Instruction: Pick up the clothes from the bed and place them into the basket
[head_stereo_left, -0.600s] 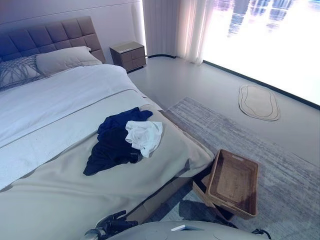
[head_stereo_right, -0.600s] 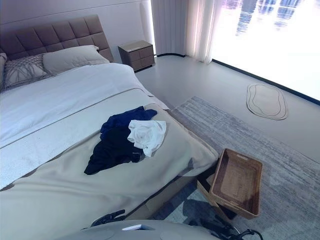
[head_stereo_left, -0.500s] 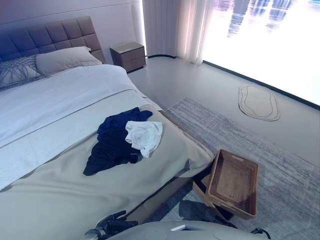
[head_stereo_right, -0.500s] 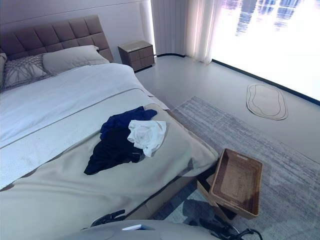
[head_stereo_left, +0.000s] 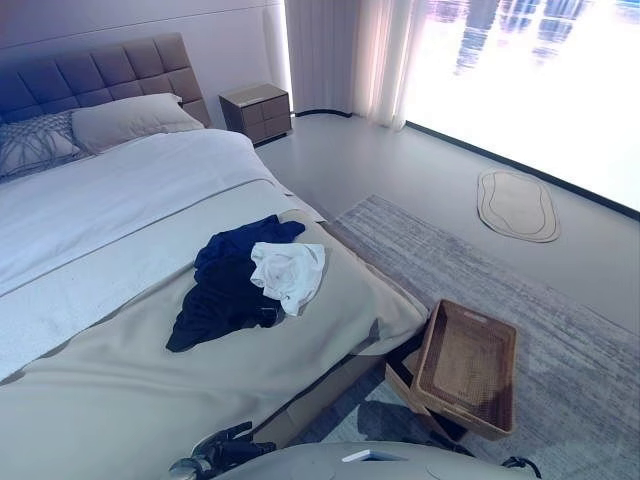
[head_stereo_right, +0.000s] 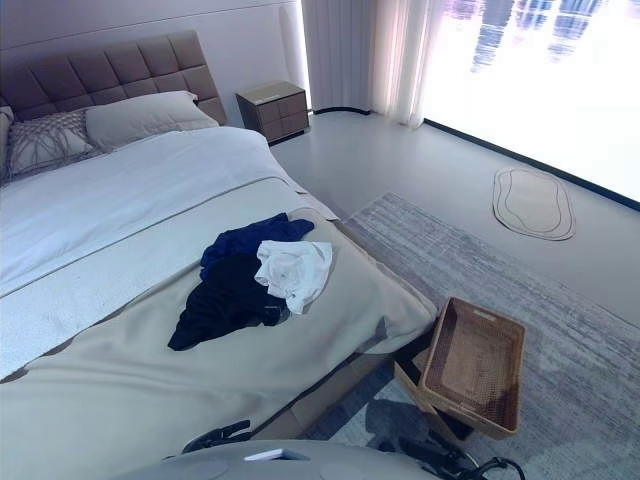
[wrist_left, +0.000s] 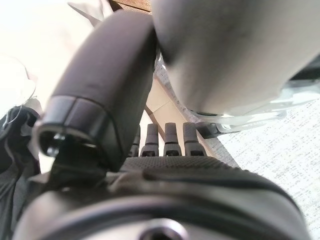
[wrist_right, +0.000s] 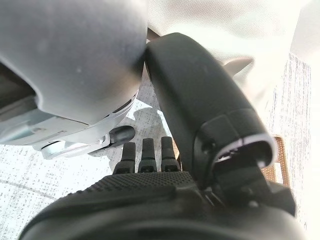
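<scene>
A pile of clothes lies near the foot of the bed (head_stereo_left: 120, 380): a dark navy garment (head_stereo_left: 222, 290) with a white garment (head_stereo_left: 288, 272) bunched on its right side. A brown wicker basket (head_stereo_left: 428, 350) stands empty on a wooden box by the bed's right foot corner. Neither hand is near the clothes. My left hand (wrist_left: 165, 172) hangs low beside me with its fingers (wrist_left: 171, 140) straight and nothing in it. In its own wrist view, my right hand (wrist_right: 150, 187) is likewise low, fingers (wrist_right: 147, 155) straight and empty.
Three pillows (head_stereo_left: 125, 118) lean on the padded headboard. A nightstand (head_stereo_left: 256, 110) stands at the far corner by the curtains (head_stereo_left: 340, 55). A grey rug (head_stereo_left: 560, 330) lies under the basket, and a small oval mat (head_stereo_left: 517, 205) sits by the window.
</scene>
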